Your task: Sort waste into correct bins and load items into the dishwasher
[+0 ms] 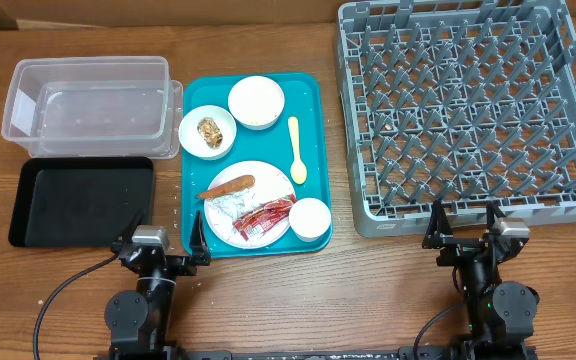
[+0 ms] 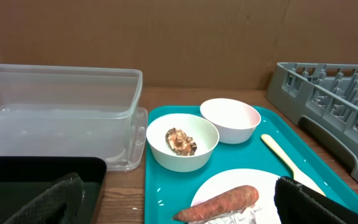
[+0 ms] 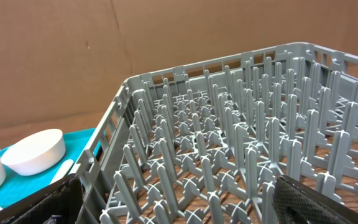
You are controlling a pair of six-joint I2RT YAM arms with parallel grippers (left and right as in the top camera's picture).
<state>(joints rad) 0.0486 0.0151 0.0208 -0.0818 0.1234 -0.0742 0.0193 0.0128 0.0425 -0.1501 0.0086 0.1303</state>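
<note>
Left pincer (image 1: 164,233) spread and empty, at the near-left corner of the tray (image 1: 304,96); right pincer (image 1: 465,226) likewise spread and empty, well right of the tray.

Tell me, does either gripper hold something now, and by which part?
Nothing is held: the left gripper and the right gripper are both open and empty.

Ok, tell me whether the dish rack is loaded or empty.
Empty. The dish rack shows only bare tines, both overhead and from the right wrist camera; nothing sits in it.
</note>
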